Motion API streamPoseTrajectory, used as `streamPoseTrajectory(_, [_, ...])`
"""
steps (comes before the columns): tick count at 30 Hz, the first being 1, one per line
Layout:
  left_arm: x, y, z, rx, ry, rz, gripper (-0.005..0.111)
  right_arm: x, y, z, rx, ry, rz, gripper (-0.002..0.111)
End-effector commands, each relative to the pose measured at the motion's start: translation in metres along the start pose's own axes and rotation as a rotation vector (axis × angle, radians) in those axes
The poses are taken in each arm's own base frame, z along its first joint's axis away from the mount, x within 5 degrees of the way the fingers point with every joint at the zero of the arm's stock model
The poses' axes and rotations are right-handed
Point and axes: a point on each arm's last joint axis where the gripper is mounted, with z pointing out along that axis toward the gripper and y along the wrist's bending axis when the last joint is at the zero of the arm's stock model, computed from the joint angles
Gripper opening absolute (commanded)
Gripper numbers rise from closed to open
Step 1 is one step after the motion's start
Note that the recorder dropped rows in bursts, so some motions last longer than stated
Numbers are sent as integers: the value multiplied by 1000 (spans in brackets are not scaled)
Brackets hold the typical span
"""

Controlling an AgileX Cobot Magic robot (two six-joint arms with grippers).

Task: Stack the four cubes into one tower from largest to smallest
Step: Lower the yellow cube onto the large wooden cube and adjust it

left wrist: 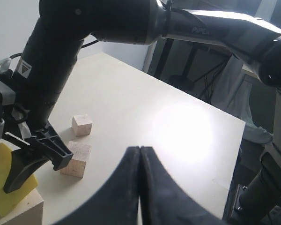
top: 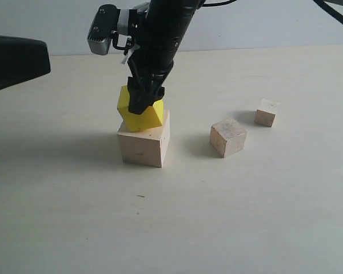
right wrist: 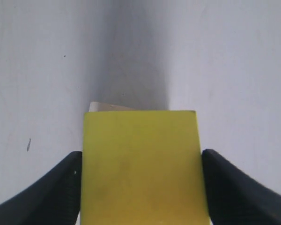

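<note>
My right gripper (top: 142, 105) is shut on the yellow cube (top: 151, 117), one finger on each side face (right wrist: 140, 164). The cube is tilted, its low corner at the top face of the large wood cube (top: 143, 147); I cannot tell whether they touch. Most of the large cube (right wrist: 105, 107) shows below the yellow one. On the table to the right lie the medium wood cube (top: 228, 137) and, farther back, the small wood cube (top: 266, 112). My left gripper (left wrist: 139, 149) is shut and empty, off to the left of the stack.
A dark part of the left arm (top: 14, 60) juts in at the left edge, level with the right arm's wrist. The right arm (left wrist: 131, 18) reaches down from the top over the large cube.
</note>
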Motion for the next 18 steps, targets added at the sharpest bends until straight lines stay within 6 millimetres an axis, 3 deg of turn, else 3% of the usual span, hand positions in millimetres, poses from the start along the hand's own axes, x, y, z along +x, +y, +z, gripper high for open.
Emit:
streamPoseTrajectory(1, [1,-1,0,9,0,0,0,2,-1,3,-2,15,14,58])
streamPoseTrajectory(9, [1,-1,0,4,-1,0,0,2,-1,3,-11,14,17,58])
streamPoseTrajectory(15, [1,-1,0,4,-1,0,0,1,2,3,-36,-1,69,76])
streamPoseTrajectory(18, [1,-1,0,4,-1,0,0,0,2,2,-38,-1,72,76])
